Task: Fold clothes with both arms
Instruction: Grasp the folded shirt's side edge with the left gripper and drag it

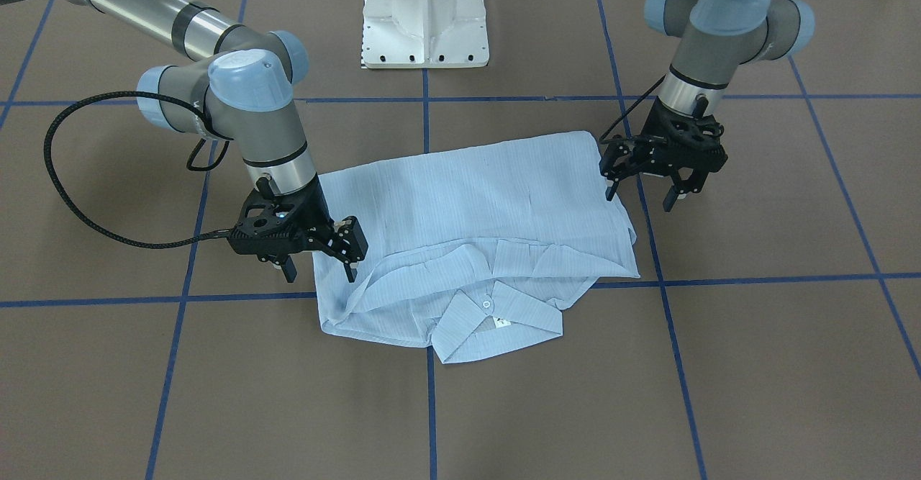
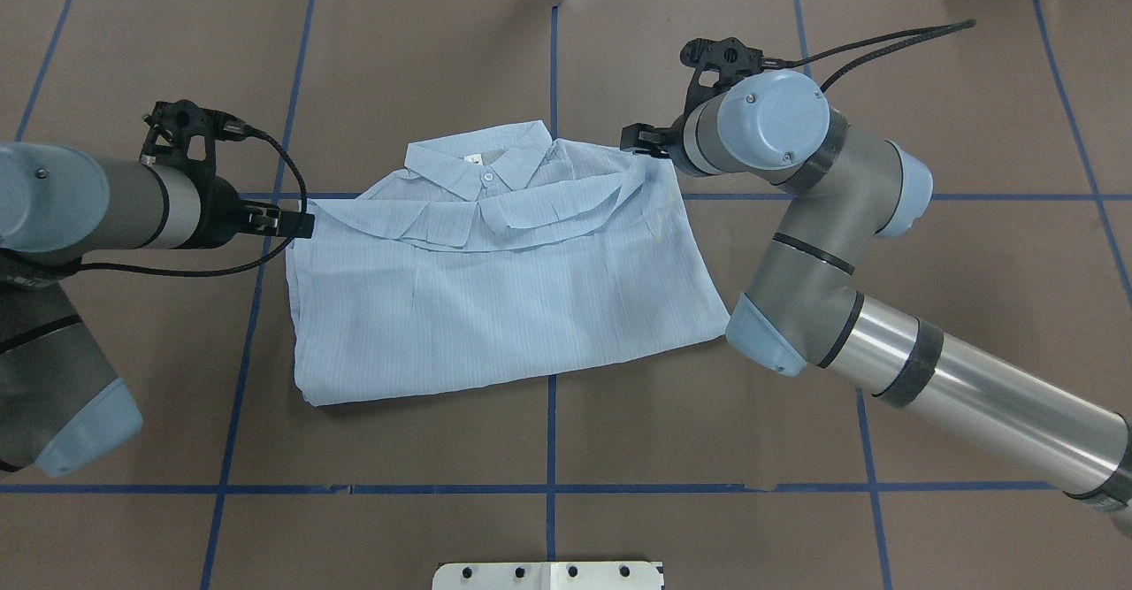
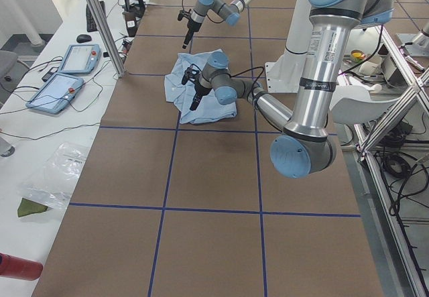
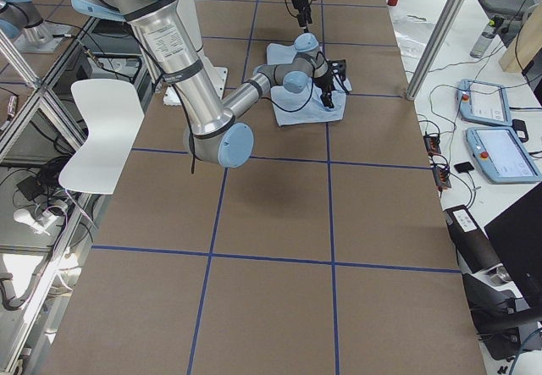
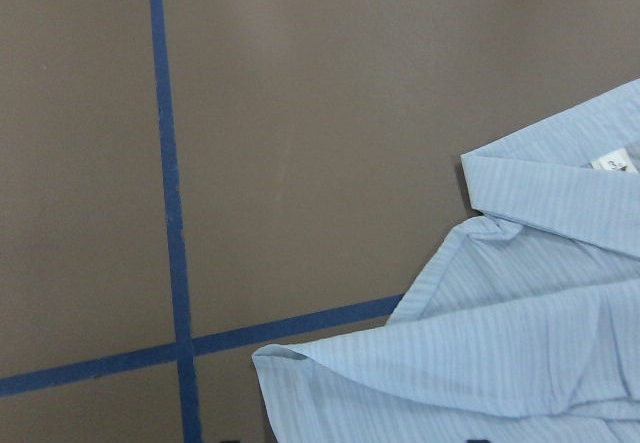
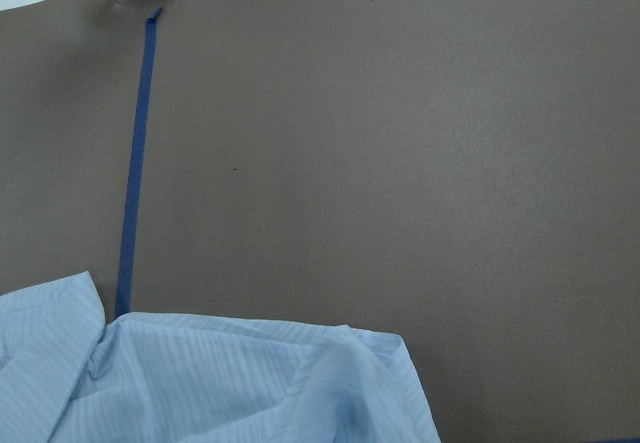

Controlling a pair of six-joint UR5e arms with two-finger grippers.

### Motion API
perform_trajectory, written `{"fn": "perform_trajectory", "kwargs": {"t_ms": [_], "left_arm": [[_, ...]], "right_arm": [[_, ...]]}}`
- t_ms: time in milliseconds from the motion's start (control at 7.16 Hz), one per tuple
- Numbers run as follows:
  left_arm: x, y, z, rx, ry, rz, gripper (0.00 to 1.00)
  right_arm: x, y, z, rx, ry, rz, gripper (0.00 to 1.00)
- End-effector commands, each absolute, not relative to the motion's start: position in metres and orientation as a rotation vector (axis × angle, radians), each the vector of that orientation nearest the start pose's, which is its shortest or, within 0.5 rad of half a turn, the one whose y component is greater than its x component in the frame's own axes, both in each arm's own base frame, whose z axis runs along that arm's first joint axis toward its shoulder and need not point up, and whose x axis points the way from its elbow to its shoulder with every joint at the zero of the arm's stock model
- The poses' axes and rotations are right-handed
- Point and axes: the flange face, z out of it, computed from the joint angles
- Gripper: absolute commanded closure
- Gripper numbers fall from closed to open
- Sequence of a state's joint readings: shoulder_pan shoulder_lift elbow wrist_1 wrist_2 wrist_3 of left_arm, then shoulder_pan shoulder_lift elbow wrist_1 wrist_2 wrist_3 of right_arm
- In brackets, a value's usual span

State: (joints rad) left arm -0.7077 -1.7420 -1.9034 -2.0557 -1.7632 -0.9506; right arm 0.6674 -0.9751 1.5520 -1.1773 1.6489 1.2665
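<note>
I'm watching the shirt [image 2: 495,307] lying folded mid-worktop [image 2: 707,448], with its collar [image 2: 482,161] on the far side. The left hand [image 1: 640,198] is hanging just beside the far left corner. The right hand [image 1: 320,275] is straddling the far right edge. Both are empty, fingers apart. I'm judging that a clean fold is calling for both hands pinching every layer and lifting level together. The sleeves are hiding from me, and I'm not managing to tell whether any fingertip is touching cloth.
</note>
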Motion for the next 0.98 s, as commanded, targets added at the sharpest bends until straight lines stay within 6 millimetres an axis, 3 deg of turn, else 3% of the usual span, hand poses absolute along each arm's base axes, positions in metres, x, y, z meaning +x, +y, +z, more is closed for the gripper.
{"fn": "perform_trajectory", "kwargs": {"t_ms": [0,280,419,839], "left_arm": [[0.359,-0.414,0.371,0.396,0.909,0.029,0.00],[0.407,-0.368,0.374,0.304,0.936,0.026,0.00],[0.421,-0.353,0.375,0.288,0.935,0.022,0.00],[0.440,-0.320,0.394,0.243,0.903,-0.007,0.10]], "right_arm": [[-0.476,-0.523,0.274,0.385,-0.906,0.282,0.00],[-0.476,-0.523,0.276,0.387,-0.904,0.281,0.00],[-0.477,-0.523,0.276,0.387,-0.904,0.281,0.00],[-0.476,-0.523,0.277,0.387,-0.904,0.281,0.00]]}}
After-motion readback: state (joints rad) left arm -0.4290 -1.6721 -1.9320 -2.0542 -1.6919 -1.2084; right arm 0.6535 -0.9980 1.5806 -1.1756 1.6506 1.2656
